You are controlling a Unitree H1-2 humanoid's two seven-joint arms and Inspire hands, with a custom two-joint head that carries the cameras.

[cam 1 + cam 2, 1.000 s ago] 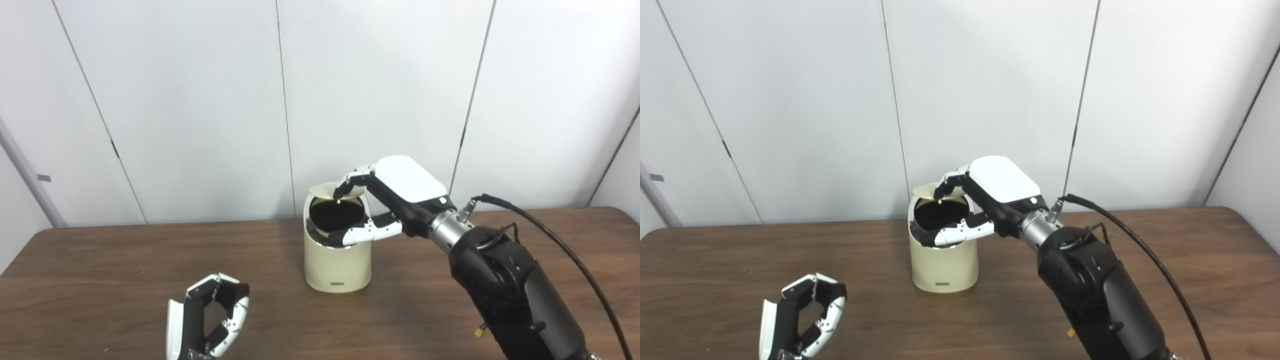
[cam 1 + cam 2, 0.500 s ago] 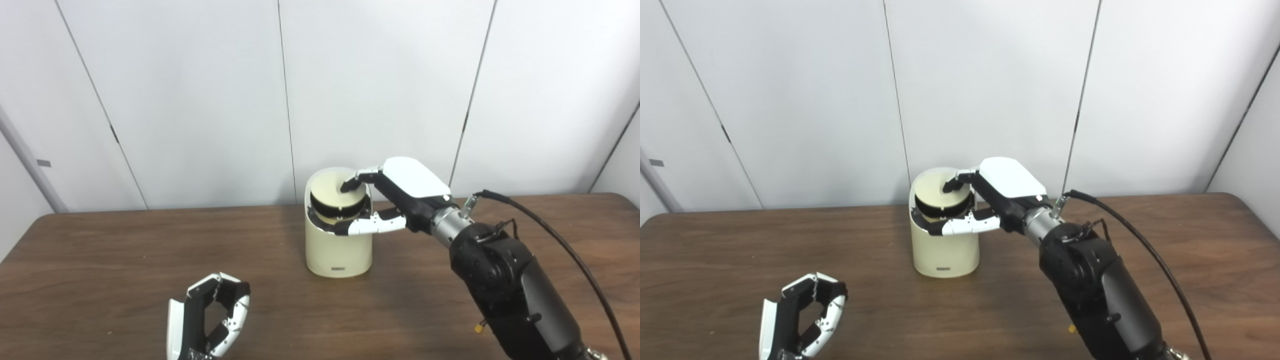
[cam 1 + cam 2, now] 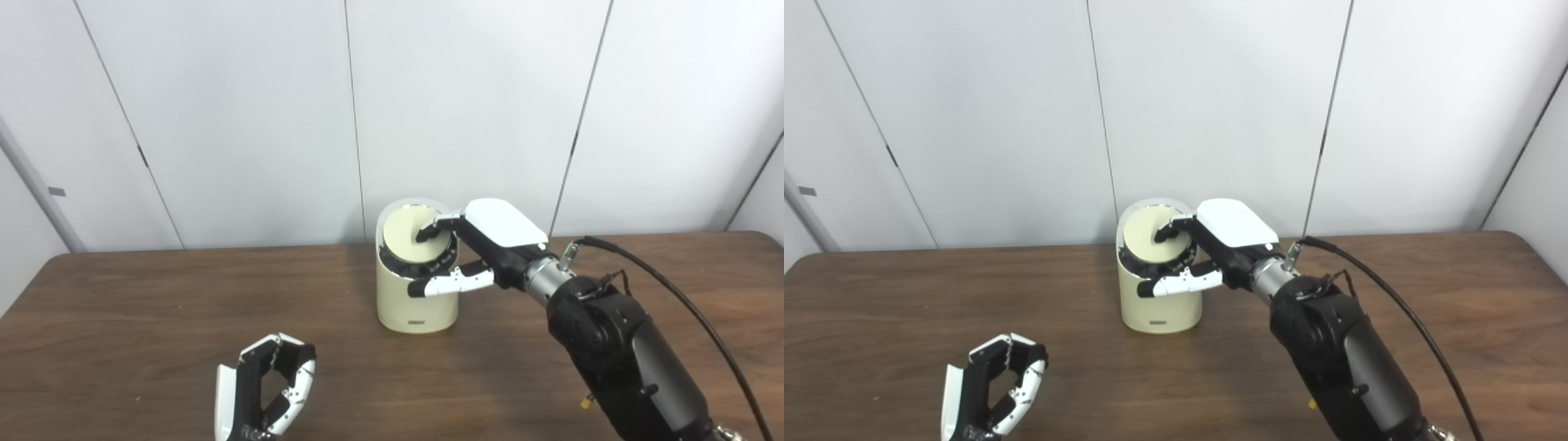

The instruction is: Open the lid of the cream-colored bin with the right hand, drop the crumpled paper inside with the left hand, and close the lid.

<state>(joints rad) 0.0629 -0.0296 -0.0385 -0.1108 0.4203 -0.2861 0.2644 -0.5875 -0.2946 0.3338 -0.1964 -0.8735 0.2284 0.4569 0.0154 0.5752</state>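
White wall panels back the brown table (image 3: pixel 122 318); right hand (image 3: pixel 484 245) fingertips press the lid (image 3: pixel 407 229) just beneath them — lid lying almost flat on the bin (image 3: pixel 416 300). Left hand (image 3: pixel 263 389) curled, empty, well away.

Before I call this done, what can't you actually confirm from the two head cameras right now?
- Crumpled paper: not seen in either view; the lid covers the bin, so its inside is hidden.
- Lid seating: the right hand fingers cover its right edge; a dark gap shows in front.
- Left hand: wrist cut off by the bottom edge in both views; fingers curled, nothing visible inside.
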